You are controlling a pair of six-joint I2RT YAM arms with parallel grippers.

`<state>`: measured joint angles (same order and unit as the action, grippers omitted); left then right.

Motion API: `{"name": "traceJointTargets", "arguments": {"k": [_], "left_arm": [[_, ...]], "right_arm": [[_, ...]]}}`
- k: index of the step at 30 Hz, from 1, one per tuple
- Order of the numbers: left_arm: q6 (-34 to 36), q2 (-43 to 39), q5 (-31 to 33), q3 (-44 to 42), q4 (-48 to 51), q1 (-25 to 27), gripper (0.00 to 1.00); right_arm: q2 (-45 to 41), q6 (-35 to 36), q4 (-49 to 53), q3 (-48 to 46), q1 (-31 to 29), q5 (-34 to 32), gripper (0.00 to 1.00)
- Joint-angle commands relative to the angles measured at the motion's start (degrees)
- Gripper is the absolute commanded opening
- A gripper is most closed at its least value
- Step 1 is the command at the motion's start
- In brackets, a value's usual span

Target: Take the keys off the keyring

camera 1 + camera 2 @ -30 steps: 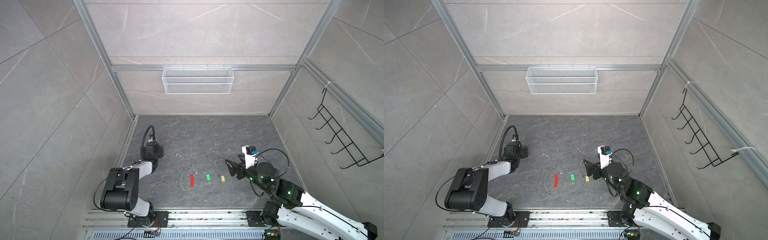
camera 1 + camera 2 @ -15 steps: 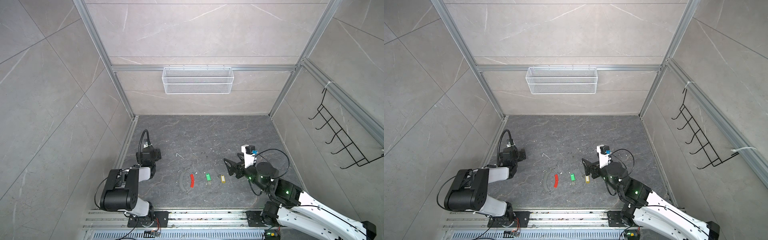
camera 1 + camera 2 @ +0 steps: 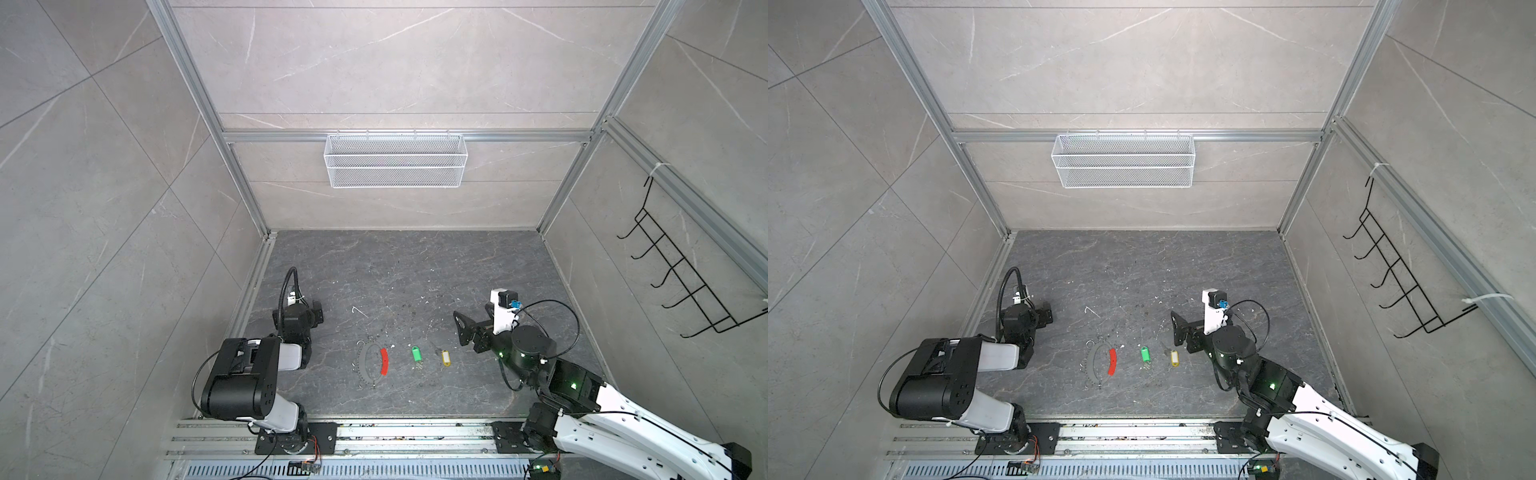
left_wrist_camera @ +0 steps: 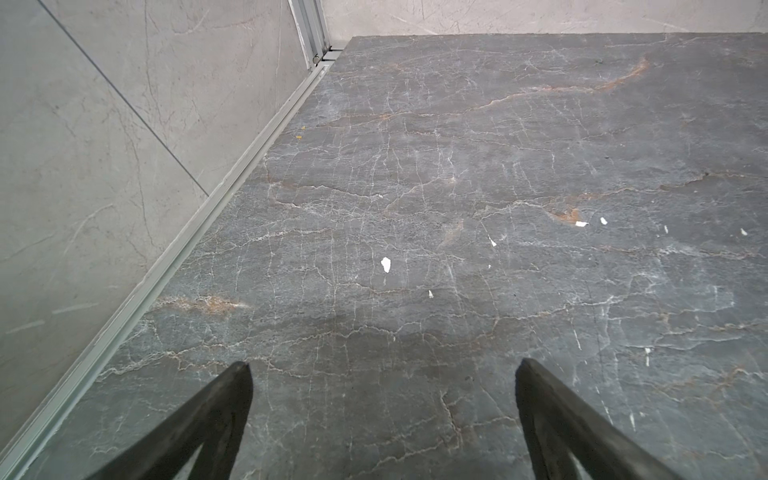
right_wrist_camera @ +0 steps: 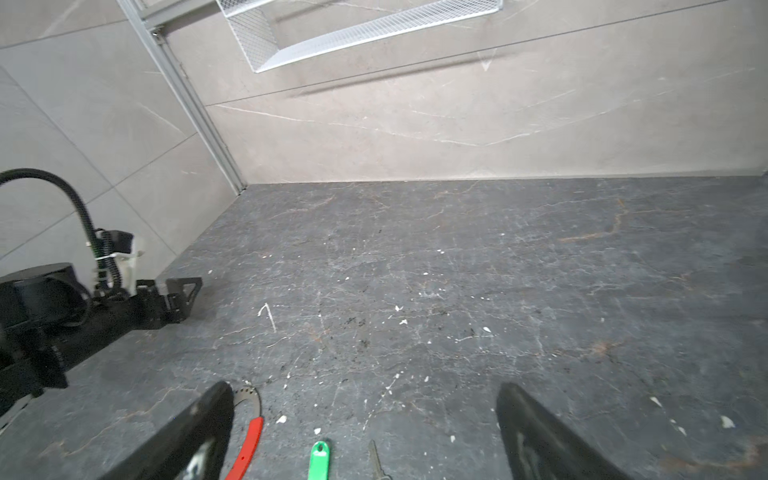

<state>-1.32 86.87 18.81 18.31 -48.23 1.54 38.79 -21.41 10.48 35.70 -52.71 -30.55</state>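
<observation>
The keyring [image 3: 365, 362] [image 3: 1094, 365], a thin grey hoop with a curved red sleeve [image 3: 384, 361] [image 5: 249, 442], lies flat on the dark floor at front centre. Two keys lie to its right, apart from it: one with a green tag [image 3: 416, 354] [image 3: 1145, 354] [image 5: 320, 457], one with a yellow tag [image 3: 446, 358] [image 3: 1174, 358]. My right gripper [image 3: 466, 336] [image 3: 1182, 334] [image 5: 365, 388] stands open just right of the yellow tag, holding nothing. Beside the left wall, my left gripper [image 3: 314, 318] [image 3: 1045, 313] [image 4: 382, 365] is open over bare floor.
White flecks and a small bent white wire [image 3: 357, 310] lie on the floor behind the keyring. A white mesh basket [image 3: 395, 160] hangs on the back wall. A black hook rack [image 3: 685, 282] hangs on the right wall. Aluminium rails run along the floor's edges.
The left arm has drawn back a little toward the front. Both grippers' jaws have stayed open. Keyring and keys have not moved.
</observation>
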Motion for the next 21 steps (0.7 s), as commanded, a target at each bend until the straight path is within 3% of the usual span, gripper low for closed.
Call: {"name": "traceJointTargets", "arguments": {"k": [1, 5, 10, 13, 15, 18, 21], "left_arm": [[0.0, -0.6, -0.9, 0.9, -3.9, -0.4, 1.0], [-0.1, -0.5, -1.2, 1.2, -3.4, -0.5, 1.0], [-1.1, -0.6, -3.5, 1.6, -2.2, -2.1, 1.0], [-1.2, -0.6, -3.5, 1.6, -2.2, -2.0, 1.0], [-1.2, -0.6, -3.5, 1.6, -2.1, -2.0, 1.0], [-1.2, -0.6, -3.5, 1.6, -2.1, -2.0, 1.0], [-1.2, -0.6, -3.5, 1.7, -2.1, -2.1, 1.0]], "right_arm": [[3.0, -1.4, 1.0, 1.2, 0.1, -12.6, 1.0], [8.4, 8.9, -3.5, 3.0, 0.9, -19.4, 1.0], [10.8, 28.5, -23.9, -2.2, 10.1, -14.8, 1.0], [14.1, 25.3, -23.2, -3.4, 21.9, -6.4, 1.0], [17.3, 21.7, -24.5, -5.2, 30.0, 3.0, 1.0], [23.7, 20.1, -33.2, -9.5, 37.6, 11.8, 1.0], [30.5, 19.0, -40.6, -11.3, 42.4, 15.8, 1.0]]}}
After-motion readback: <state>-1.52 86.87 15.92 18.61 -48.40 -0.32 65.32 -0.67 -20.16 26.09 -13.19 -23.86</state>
